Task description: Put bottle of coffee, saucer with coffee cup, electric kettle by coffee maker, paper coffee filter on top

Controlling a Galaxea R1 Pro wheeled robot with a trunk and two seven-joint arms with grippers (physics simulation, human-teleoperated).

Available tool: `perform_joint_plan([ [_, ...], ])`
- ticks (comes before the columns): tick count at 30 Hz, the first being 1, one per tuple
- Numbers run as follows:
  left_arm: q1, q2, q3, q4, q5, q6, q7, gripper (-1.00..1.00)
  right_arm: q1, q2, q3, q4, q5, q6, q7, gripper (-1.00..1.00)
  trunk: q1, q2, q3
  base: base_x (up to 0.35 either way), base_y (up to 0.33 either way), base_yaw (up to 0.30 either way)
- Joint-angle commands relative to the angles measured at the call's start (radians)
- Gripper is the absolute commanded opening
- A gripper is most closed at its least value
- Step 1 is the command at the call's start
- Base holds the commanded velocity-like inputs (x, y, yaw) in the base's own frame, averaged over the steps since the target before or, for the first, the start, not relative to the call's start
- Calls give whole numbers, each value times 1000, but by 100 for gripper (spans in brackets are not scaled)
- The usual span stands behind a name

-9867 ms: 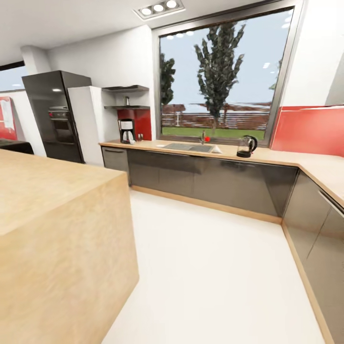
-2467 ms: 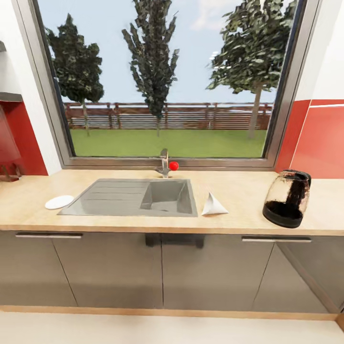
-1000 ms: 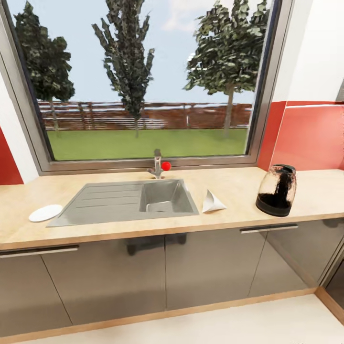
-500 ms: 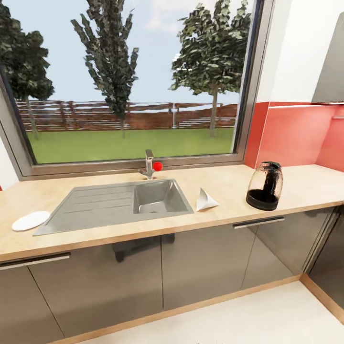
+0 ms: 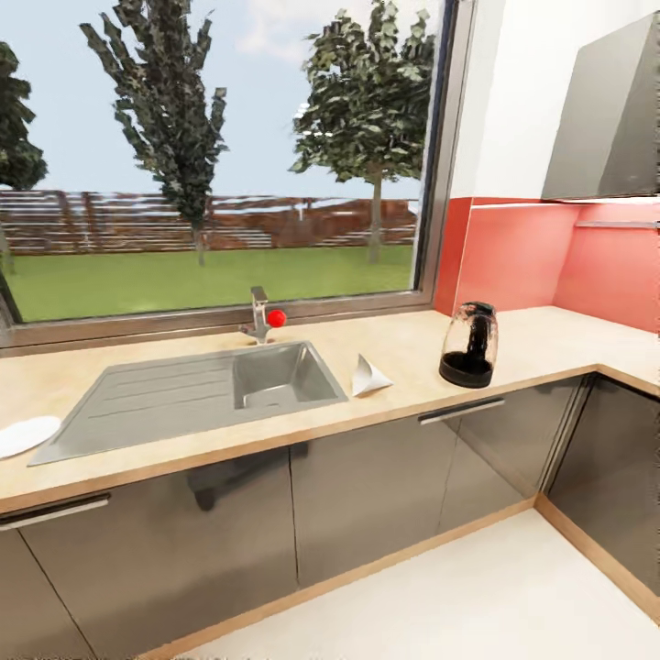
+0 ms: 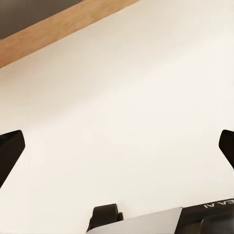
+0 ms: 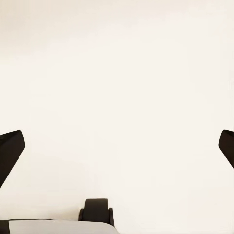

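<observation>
On the tabletop (image 5: 412,353) you have three of the task's things, one of each. One electric kettle (image 5: 468,345) stands upright toward the right end of the straight run, clear glass over a black base, with bare tabletop all around it. One paper coffee filter (image 5: 368,376) lies on its side between the kettle and the sink (image 5: 192,390), just beside the basin's right edge and well apart from the kettle. One saucer (image 5: 25,434) sits at the far left of the tabletop, cut by the picture's edge, just past the sink's drainboard; nothing rests on the part you can see.

The sink is a single inset unit: one basin and one ribbed drainboard. One tap (image 5: 258,316) stands behind the basin, with one red knob (image 5: 276,318) on it. Dark grey cabinet fronts (image 5: 367,486) run below, and two bar handles show on them.

Behind the tabletop is one large window (image 5: 220,156); to its right, red wall panels (image 5: 513,257) and one grey wall cabinet (image 5: 610,119).

Your left gripper (image 6: 117,146) is released, its two dark fingers wide apart over pale floor (image 6: 126,97), a wooden plinth strip (image 6: 58,29) beyond. Your right gripper (image 7: 117,146) is likewise spread wide, holding nothing, over the same pale floor.
</observation>
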Motion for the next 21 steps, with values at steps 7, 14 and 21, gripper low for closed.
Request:
perform_joint_plan([
  [7, 0, 0, 1, -1, -8, -1, 0, 100, 0, 0, 1, 1, 0, -3, 0, 100, 0, -1, -1, -222, 212, -37],
  [14, 0, 0, 1, -1, -8, -1, 0, 100, 0, 0, 1, 1, 0, -3, 0, 100, 0, -1, -1, -224, 211, -151],
  [21, 0, 0, 1, -1, -8, -1, 0, 100, -1, 0, 1, 1, 0, -3, 0, 100, 0, -1, -1, -51, 47, -242],
])
